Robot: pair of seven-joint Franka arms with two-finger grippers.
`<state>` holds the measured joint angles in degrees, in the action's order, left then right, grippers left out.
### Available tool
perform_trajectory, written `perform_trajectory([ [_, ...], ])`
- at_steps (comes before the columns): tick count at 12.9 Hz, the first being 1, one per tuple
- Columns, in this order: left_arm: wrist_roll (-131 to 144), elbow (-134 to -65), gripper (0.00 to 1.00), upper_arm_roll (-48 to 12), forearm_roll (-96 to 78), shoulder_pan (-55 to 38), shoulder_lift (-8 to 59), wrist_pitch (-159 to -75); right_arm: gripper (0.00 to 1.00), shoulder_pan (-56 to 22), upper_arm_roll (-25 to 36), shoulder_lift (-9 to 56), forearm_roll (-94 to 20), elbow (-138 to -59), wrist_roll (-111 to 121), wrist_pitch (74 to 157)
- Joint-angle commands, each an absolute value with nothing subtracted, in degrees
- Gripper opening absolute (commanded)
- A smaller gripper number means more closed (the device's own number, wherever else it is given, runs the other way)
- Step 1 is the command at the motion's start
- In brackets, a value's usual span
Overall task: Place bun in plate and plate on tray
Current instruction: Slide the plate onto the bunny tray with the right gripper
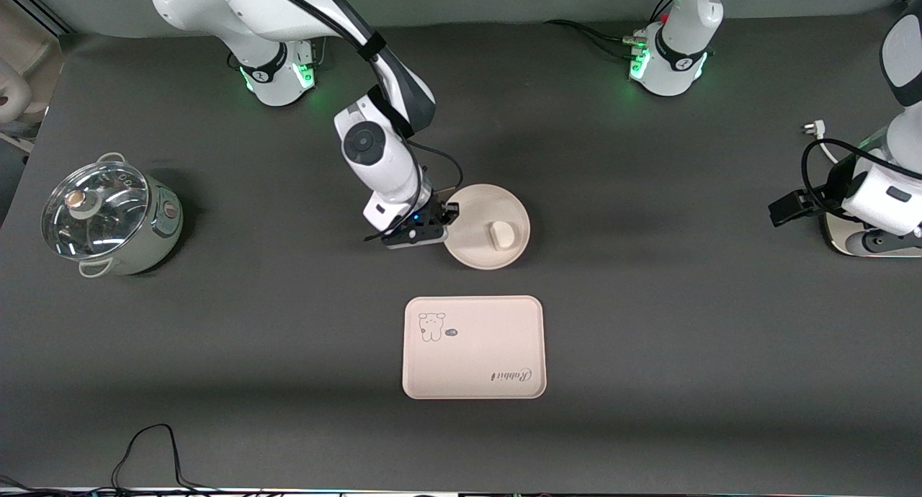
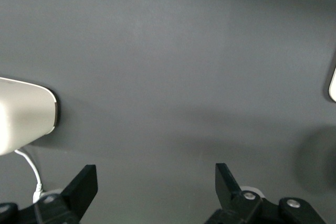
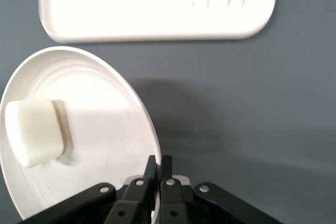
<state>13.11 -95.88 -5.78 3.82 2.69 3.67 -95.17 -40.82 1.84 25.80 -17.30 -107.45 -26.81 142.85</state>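
Bun already in plate, lying toward the left arm's side of the dish, so only the carry to tray remaining. Right gripper pinched shut on the plate's rim at the edge toward the right arm's end of the table, fingers clamped thin on the lip in the right wrist view. Best handled by lifting gently, keeping the dish level; a one-sided rim pinch likely to let the unheld side sag and the loose bun slide. Tray nearer to the front camera than the plate, bare mat between them, so a short, unobstructed path; tray wider than the plate, but worth centring before release. Pot with glass lid well apart at the right arm's end, no hindrance. Left gripper waiting with jaws wide over bare mat at the left arm's end, holding nothing.
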Motion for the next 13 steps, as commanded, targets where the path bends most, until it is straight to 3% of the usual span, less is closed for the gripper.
perform_trajectory([
  [1, 12.83, -93.79, 1.00, -6.50, 4.05, 2.46, 4.04, -94.21, 0.00, -36.49, 1.67, 28.89, -18.37, -93.14, -26.37, 133.28],
  [4, 13.18, -93.60, 1.00, -6.59, 3.69, 1.41, 4.22, -95.18, 0.00, -32.36, 1.67, 37.76, -18.19, -74.41, -26.28, 124.82],
  [7, 13.10, -93.34, 1.00, -6.59, 4.30, 1.23, 4.39, -96.85, 0.00, -29.98, 1.58, 46.99, -18.46, -63.32, -26.10, 125.15],
  [9, 13.09, -93.25, 1.00, -6.50, 4.31, 1.32, 4.39, -98.87, 0.00, -28.74, 1.23, 52.88, -18.46, -58.73, -26.10, 127.86],
  [13, 13.18, -92.64, 1.00, -6.50, 4.22, 1.49, 4.04, -99.49, 0.00, -28.65, 0.44, 63.70, -18.54, -57.39, -26.10, 140.69],
])
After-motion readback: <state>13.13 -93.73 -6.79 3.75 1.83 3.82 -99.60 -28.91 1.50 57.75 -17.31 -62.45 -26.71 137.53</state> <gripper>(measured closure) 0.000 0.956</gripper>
